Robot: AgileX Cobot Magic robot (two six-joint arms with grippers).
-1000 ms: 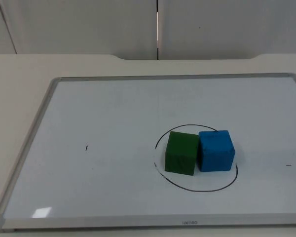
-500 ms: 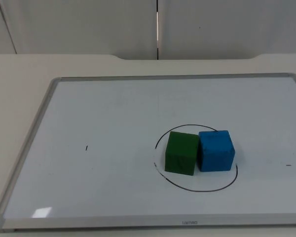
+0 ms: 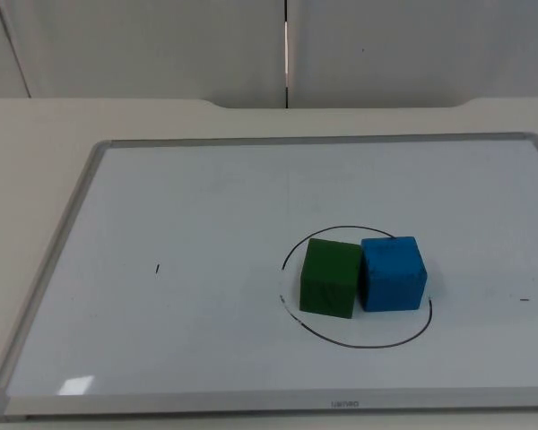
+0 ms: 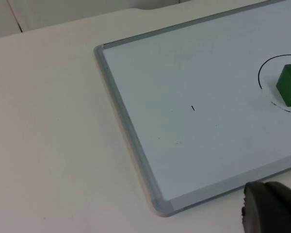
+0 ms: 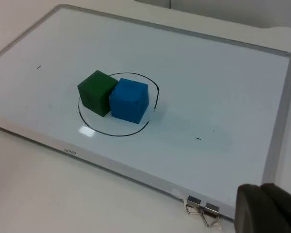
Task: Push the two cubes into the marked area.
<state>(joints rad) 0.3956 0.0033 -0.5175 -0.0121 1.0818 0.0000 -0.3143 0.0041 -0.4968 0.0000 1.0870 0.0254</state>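
Where the black drawn circle (image 3: 357, 287) marks the whiteboard (image 3: 188, 224), green cube (image 3: 330, 278) and blue cube (image 3: 393, 272) side by side, touching, inside the ring. Left gripper (image 4: 271, 213) and right gripper (image 5: 266, 208) off the board's edge; both shut.
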